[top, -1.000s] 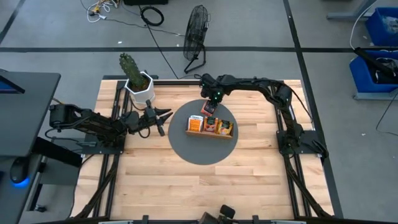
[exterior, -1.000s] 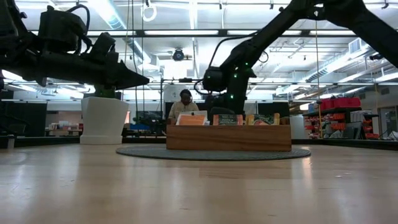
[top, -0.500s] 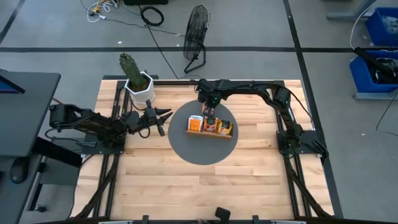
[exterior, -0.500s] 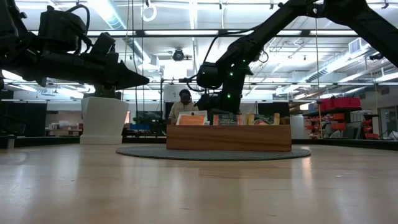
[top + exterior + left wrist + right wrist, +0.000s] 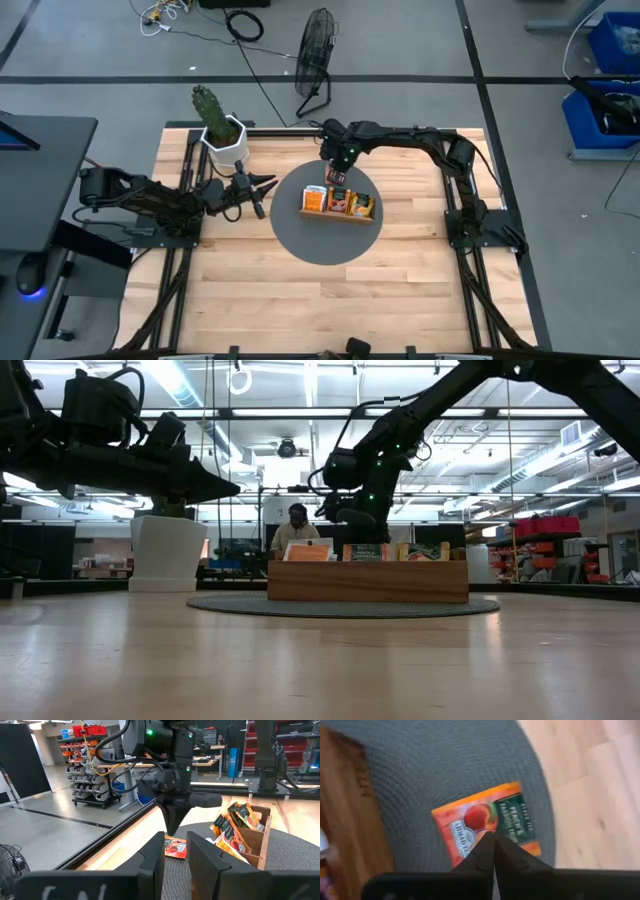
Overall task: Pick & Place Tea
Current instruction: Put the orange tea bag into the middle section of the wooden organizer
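A brown wooden tray [image 5: 338, 214] stands on a round grey mat [image 5: 300, 240] with several orange tea sachets [image 5: 340, 203] upright in its compartments. One orange and green tea sachet [image 5: 485, 822] lies flat on the mat just beyond the tray's far side. My right gripper [image 5: 493, 836] is shut and points down at this sachet's near edge; the left wrist view shows the same gripper [image 5: 171, 832] over it. My left gripper [image 5: 266, 190] waits open at the mat's left, beside the plant pot, with nothing between its fingers. My right gripper comes from above, its shut fingertips [image 5: 487, 845] over the near edge [image 5: 480, 840] of the loose sachet. I cannot tell whether they touch it. The sachet lies flat on the mat.
A cactus in a white pot [image 5: 222, 135] stands at the far left, close to my left arm. A floor fan [image 5: 315, 60] is beyond the far edge. A person [image 5: 297, 525] sits in the room behind. Bare wood lies toward the near edge.
My right gripper's wrist has swung a little toward the table's left and back, and has risen slightly over the far side of the mat. The loose sachet stays on the mat.
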